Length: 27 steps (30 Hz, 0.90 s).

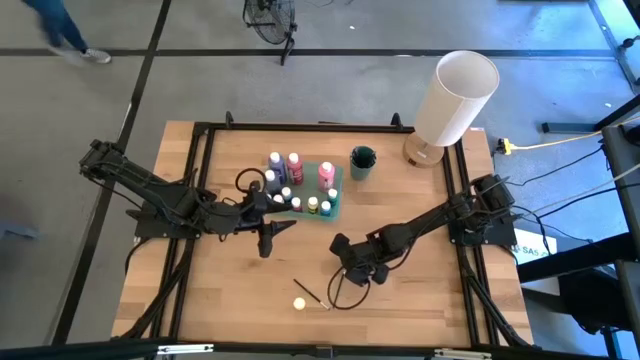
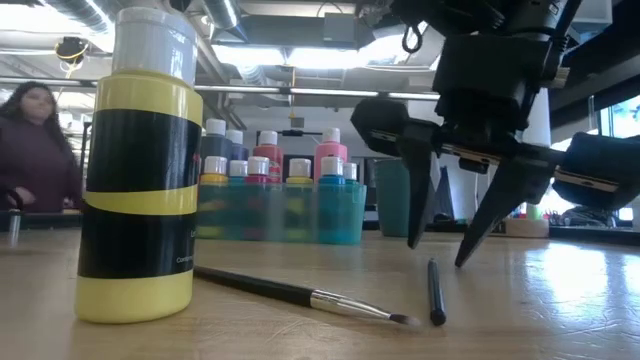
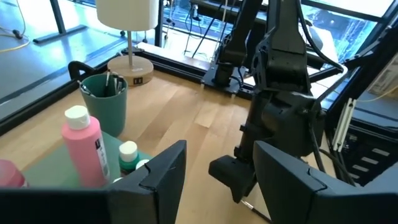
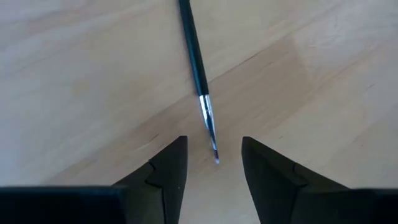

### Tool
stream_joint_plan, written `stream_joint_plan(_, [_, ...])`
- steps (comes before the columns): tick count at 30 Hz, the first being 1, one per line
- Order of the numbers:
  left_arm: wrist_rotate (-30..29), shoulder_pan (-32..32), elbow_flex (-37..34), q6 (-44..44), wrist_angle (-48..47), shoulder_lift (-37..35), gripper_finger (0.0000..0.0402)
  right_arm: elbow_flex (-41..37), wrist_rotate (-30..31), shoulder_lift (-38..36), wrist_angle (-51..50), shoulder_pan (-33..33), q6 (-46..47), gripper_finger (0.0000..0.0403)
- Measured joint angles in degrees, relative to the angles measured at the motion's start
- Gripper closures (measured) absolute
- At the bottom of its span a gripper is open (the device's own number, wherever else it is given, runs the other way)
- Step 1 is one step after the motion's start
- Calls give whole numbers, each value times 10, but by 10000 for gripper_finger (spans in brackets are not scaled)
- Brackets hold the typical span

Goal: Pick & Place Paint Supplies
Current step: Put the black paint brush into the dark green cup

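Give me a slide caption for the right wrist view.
Open right gripper poised over the bristle end of a thin dark-handled brush lying on the wooden table.

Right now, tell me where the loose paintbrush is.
In the high view the paintbrush lies on bare wood near the table's front edge, beside the yellow bottle, just left of the open right gripper.

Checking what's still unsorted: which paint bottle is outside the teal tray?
The yellow bottle with the black label, standing alone near the table's front edge beside the loose brush. All the others stand in the teal tray.
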Motion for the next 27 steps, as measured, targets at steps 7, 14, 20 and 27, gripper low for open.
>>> stream_joint_plan(7, [0, 0, 0, -10, 2, 0, 219, 64, 0, 40, -77, 0, 5, 247])
stream_joint_plan(14, [2, 0, 0, -14, 2, 0, 219, 69, -16, 43, -87, -9, 13, 247])
stream_joint_plan(20, [3, -15, 0, -14, 2, 0, 219, 69, -51, 45, -93, -26, 18, 264])
stream_joint_plan(27, [-10, -38, 0, -14, 2, 0, 219, 69, -54, 45, -98, -31, 3, 301])
